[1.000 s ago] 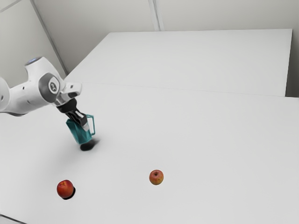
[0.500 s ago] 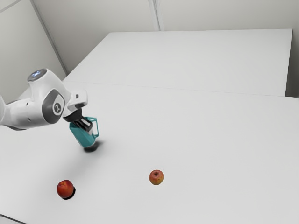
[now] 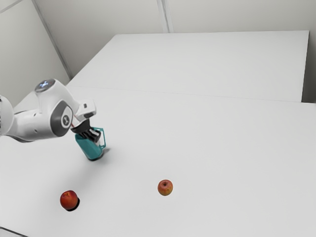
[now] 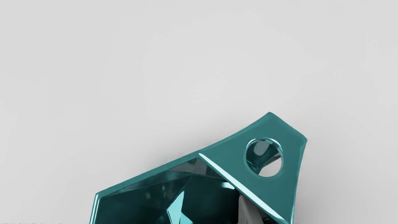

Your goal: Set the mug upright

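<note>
Exterior view: your mug (image 3: 89, 147), teal and faceted, is at the left of the frame, a little below mid-height. It is tilted, not upright: the mouth leans toward the upper left, and the base points down and toward the right of the frame. The base is at or very near the white tabletop (image 3: 222, 153); you cannot tell from here whether it touches. The handle (image 3: 103, 139) is on the side toward the exterior view's right.

Fingers (image 3: 94, 135): clenched on the mug's wall, on the handle side, close to the mouth. The white arm (image 3: 42, 121) reaches in from the left edge of the frame and bends down to the mug.

Wrist view: you look into the mug's dark, angular mouth. One of the fingers (image 4: 246, 213) is inside the mouth, against the wall next to the handle. The handle's broad top has a round hole through it.

Other items: a red peach (image 3: 69, 199) sits at the lower left of the frame, a paler apple (image 3: 165, 187) at lower centre. Both rest on your tabletop, well apart from each other and from the mug.
</note>
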{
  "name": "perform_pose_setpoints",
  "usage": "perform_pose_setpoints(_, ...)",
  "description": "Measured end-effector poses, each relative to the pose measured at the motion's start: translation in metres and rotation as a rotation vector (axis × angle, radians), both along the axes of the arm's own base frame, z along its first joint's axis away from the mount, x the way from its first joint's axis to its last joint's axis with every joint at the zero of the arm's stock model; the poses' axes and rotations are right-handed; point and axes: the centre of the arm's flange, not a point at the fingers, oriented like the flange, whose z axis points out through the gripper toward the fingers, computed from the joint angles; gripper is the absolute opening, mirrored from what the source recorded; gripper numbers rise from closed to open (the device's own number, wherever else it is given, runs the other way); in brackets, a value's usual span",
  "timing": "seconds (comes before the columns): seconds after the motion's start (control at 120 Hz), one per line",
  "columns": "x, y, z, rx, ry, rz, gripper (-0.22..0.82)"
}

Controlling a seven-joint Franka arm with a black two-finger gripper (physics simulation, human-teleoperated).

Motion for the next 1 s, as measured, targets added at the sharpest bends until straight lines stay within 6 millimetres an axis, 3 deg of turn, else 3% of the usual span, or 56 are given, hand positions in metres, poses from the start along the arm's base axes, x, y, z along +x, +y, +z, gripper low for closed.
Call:
perform_pose_setpoints(0.192, 0.003, -0.006, -0.013, 0.006, 0.020, 0.008, -0.17)
perform_pose_setpoints(0.367, 0.006, -0.011, -0.010, 0.021, 0.018, -0.016, 0.22)
perform_pose_setpoints(0.492, 0.010, -0.014, -0.001, 0.033, 0.006, -0.036, 0.39)
perform_pose_setpoints(0.683, 0.014, -0.018, 0.023, 0.031, -0.022, -0.049, 0.52)
perform_pose_setpoints(0.808, 0.011, -0.009, 0.039, 0.023, -0.036, -0.031, 0.56)
perform_pose_setpoints(0.933, 0.019, -0.002, 0.068, 0.018, -0.046, -0.019, 0.58)
perform_pose_setpoints(1.0, 0.032, -0.004, 0.097, 0.048, -0.049, -0.039, 0.59)
